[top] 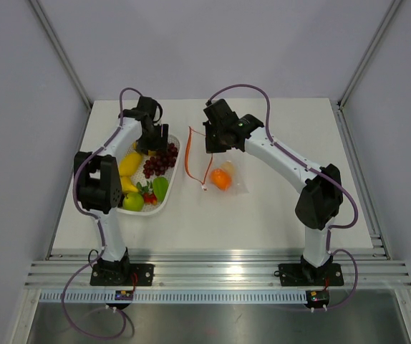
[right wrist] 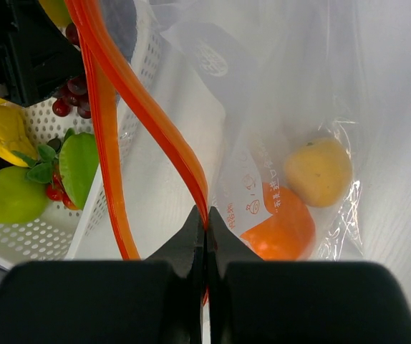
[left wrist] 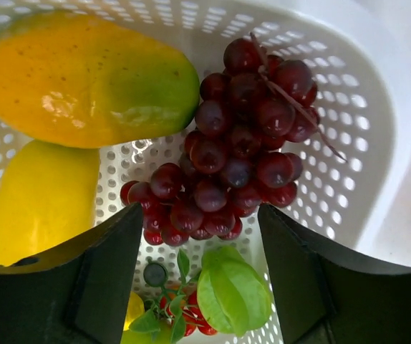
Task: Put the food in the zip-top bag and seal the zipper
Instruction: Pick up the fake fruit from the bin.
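The clear zip-top bag [top: 228,175] lies at the table's middle with an orange fruit [top: 221,179] and a small yellow fruit [right wrist: 318,172] inside. Its mouth gapes open, the red-orange zipper [top: 189,159] bowed apart into two strips. My right gripper [right wrist: 207,228] is shut on one zipper strip [right wrist: 148,107] and holds the bag's mouth up. My left gripper [left wrist: 200,236] is open and empty, hovering over the dark red grapes [left wrist: 241,136] in the white basket [top: 171,188].
The basket [left wrist: 377,107] also holds a yellow-green mango [left wrist: 91,79], a lemon [left wrist: 41,201], a green star fruit [left wrist: 234,294], small red tomatoes [left wrist: 195,319] and a green apple [top: 133,201]. The table's back edge and side walls are near.
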Controlling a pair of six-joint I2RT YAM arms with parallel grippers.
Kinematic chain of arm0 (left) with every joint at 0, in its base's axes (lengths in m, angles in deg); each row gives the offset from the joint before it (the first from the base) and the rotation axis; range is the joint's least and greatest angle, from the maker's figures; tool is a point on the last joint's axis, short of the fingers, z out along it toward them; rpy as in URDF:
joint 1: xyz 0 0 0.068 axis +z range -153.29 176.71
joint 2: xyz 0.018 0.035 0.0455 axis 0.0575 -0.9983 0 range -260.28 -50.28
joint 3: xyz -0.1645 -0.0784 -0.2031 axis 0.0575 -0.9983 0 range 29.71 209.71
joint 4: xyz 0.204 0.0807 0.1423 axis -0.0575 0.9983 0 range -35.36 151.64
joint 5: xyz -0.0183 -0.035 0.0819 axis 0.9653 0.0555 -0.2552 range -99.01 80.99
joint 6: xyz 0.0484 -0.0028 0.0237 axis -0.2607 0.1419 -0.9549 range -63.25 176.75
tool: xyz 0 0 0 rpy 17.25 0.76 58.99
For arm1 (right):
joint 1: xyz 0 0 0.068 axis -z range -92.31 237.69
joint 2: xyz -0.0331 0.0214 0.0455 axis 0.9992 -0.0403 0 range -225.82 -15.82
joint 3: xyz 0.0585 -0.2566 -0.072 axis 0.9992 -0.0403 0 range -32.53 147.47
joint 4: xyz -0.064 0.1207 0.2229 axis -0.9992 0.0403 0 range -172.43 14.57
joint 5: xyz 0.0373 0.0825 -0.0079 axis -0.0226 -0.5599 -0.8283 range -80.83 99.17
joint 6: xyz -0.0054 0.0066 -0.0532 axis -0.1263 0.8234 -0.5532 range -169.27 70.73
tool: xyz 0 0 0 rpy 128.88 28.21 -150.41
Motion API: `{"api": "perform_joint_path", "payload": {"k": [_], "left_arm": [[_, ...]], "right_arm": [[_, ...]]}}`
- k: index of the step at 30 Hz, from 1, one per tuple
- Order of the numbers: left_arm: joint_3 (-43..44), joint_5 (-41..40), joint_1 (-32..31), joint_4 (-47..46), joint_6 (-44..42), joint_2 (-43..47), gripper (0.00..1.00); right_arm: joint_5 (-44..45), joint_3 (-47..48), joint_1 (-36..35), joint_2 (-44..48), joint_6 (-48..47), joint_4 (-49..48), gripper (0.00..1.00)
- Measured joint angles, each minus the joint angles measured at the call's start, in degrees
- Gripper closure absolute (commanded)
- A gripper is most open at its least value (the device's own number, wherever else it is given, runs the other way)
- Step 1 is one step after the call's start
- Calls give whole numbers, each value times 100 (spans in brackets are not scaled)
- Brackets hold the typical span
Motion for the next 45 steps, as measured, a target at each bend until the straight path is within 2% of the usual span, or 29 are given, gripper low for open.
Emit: {"api": "perform_joint_path", "payload": {"k": [6, 10, 11, 13, 14, 17, 18, 19, 21, 22, 27, 34, 40, 45], "left_arm": [[-15, -2, 2, -7, -221, -380, 31], [-33, 0, 2, -17, -234, -424, 33], [-33, 0, 2, -28, -232, -442, 41], [-33, 46, 2, -35, -205, -516, 48], [-31, 57, -4, -39, -197, -555, 56], [-20, 57, -13, -55, -173, -592, 68], [2, 48, -11, -42, -168, -592, 78], [11, 46, -13, -37, -166, -592, 82], [11, 15, -20, -15, -129, -592, 97], [11, 0, -20, -7, -101, -592, 100], [-66, 35, -15, 9, 61, -479, 100], [-498, 435, 184, 37, 393, 402, 100], [-442, 765, 518, 105, 564, 1235, 100], [-120, 984, 560, 221, 647, 1631, 100]], "right_arm": [[-15, 0, -2, 0, 13, 0, 100], [-20, 0, -2, 0, 15, 0, 100], [-20, 0, -2, 0, 15, 0, 100], [-22, 0, -2, 0, 15, 0, 100], [-22, 0, -2, 0, 17, 0, 100], [-22, 0, -2, 0, 15, 0, 100], [-22, 0, -2, 0, 17, 0, 100], [-22, 0, -2, 0, 17, 0, 100], [-22, 0, -2, 0, 17, -2, 100], [-22, 0, -2, 0, 15, -2, 100], [-20, 0, -2, 0, 17, -4, 100], [-20, 0, -2, 0, 15, -28, 100], [-22, 0, -2, 0, 15, -55, 100], [-22, 0, -2, 0, 15, -63, 100]]}}
